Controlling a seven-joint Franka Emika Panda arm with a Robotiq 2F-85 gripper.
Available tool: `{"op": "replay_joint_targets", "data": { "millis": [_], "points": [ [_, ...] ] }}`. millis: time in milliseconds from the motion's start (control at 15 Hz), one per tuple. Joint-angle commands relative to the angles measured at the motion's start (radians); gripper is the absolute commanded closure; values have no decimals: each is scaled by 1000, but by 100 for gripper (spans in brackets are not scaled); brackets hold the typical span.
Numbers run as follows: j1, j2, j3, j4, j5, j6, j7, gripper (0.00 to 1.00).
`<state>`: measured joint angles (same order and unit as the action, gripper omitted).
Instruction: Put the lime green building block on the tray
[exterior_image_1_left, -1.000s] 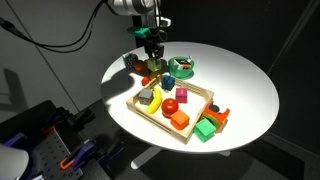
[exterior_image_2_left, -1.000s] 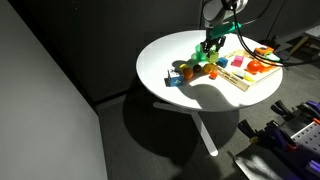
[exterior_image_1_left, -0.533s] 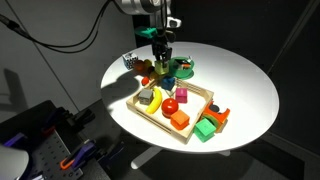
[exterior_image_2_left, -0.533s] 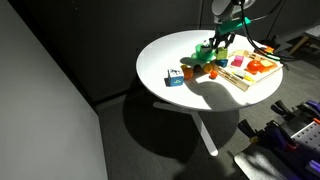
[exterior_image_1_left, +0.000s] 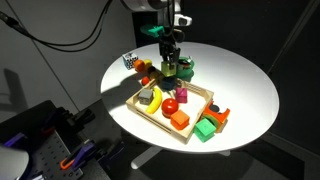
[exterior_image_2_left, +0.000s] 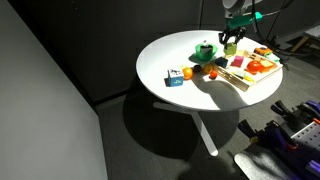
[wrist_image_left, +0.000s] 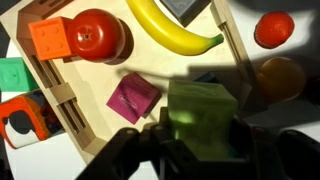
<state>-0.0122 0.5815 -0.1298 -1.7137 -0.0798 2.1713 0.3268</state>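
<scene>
My gripper (wrist_image_left: 203, 142) is shut on the lime green building block (wrist_image_left: 203, 112), which fills the space between the fingers. In both exterior views the gripper (exterior_image_1_left: 168, 60) (exterior_image_2_left: 230, 42) hangs over the far end of the light wooden tray (exterior_image_1_left: 150, 113) (exterior_image_2_left: 243, 83), holding the block (exterior_image_1_left: 168, 69) above it. In the wrist view the tray floor (wrist_image_left: 100, 85) lies right under the block, with a magenta block (wrist_image_left: 133, 98), a banana (wrist_image_left: 175, 30), a red apple (wrist_image_left: 97, 35) and an orange cube (wrist_image_left: 52, 40) in it.
A round green dish (exterior_image_1_left: 184, 68) (exterior_image_2_left: 204, 48) stands just behind the tray. A blue block (exterior_image_2_left: 174, 78) sits nearer the table's middle. A larger mint green block (exterior_image_1_left: 207, 129) and a red-orange piece (exterior_image_1_left: 218, 115) lie beside the tray. A red ball (wrist_image_left: 274, 28) and an orange ball (wrist_image_left: 280, 78) lie outside the rim.
The gripper, shut on the lime green block, has moved from the cluster beside the green dish across to above the tray's end. Nothing else moved.
</scene>
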Motion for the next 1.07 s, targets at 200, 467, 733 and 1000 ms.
{"op": "replay_joint_targets", "data": {
  "millis": [200, 467, 733, 1000],
  "points": [
    [-57, -31, -25, -18, 50, -17, 8, 71],
    [-87, -27, -48, -10, 89, -21, 35, 71],
    [-105, -25, -75, -9, 120, -12, 85, 71],
    [-110, -26, -96, -6, 128, -6, 134, 21]
  ]
}}
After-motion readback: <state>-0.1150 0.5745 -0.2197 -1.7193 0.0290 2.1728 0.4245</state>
